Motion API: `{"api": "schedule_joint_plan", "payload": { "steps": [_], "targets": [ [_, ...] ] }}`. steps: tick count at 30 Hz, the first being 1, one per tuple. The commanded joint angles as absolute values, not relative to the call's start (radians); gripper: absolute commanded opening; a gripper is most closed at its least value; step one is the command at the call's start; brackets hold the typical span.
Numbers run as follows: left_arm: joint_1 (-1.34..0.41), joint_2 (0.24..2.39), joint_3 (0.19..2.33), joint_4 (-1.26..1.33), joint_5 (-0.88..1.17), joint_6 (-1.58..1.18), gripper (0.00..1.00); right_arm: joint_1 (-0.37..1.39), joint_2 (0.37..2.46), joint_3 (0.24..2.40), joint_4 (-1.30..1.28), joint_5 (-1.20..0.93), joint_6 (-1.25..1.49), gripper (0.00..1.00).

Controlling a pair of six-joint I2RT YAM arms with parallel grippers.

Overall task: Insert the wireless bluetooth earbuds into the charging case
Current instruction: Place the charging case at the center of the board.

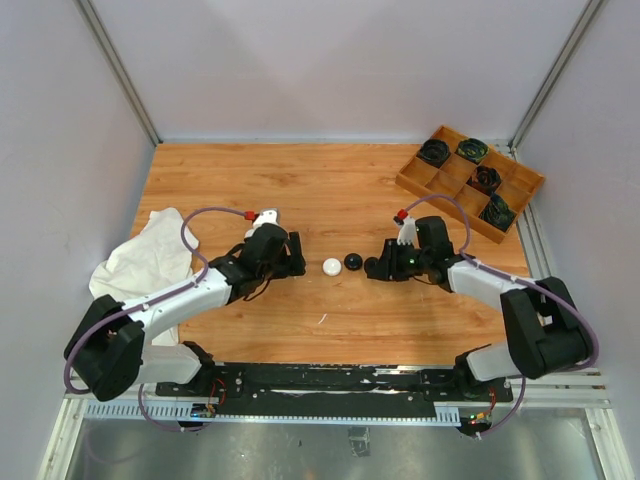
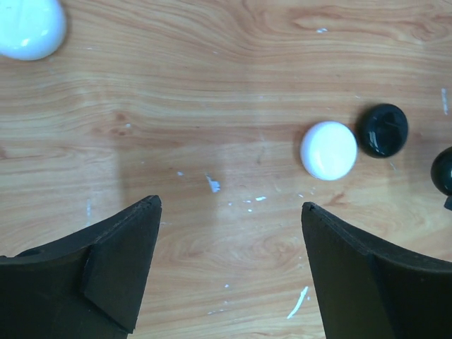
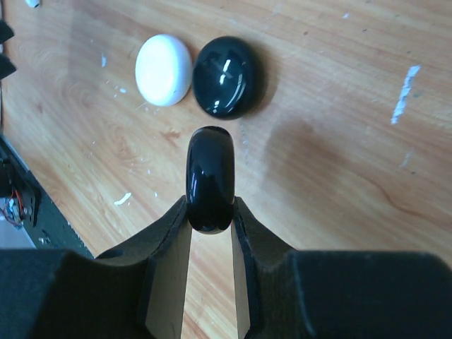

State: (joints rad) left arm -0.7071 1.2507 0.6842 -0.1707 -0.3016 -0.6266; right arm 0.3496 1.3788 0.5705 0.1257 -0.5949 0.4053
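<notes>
Mid-table | right gripper [image 3: 210,208] pinching glossy black case [image 3: 210,173] edge-on | left gripper [image 2: 229,205] wide open, empty | white puck [image 3: 164,70] and black puck [image 3: 224,76] side by side just beyond | earbuds: can't spot any | risk: slick rounded edge squirting loose, knocking both

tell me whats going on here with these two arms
The right gripper has a glossy black rounded piece pinched edge-on between its fingers, just short of a white puck and a black puck that sit side by side on the table. The left gripper is open and empty, facing the same pair from the other side. A cloth lies to the left, and a wooden tray with dark items stands at the far right. No earbud is clearly visible.
</notes>
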Motion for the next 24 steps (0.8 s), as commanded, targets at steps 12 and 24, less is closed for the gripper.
{"api": "schedule_joint_plan", "payload": {
  "steps": [12,24],
  "targets": [
    [-0.57,1.238,0.709,-0.227,-0.318,-0.662,0.87,0.316,1.616,0.685,0.132,-0.628,0.493,0.32],
    [-0.527,1.252,0.769,-0.277,-0.391,-0.651,0.88,0.312,1.499,0.632,0.033,-0.526,0.441,0.65]
  ]
}}
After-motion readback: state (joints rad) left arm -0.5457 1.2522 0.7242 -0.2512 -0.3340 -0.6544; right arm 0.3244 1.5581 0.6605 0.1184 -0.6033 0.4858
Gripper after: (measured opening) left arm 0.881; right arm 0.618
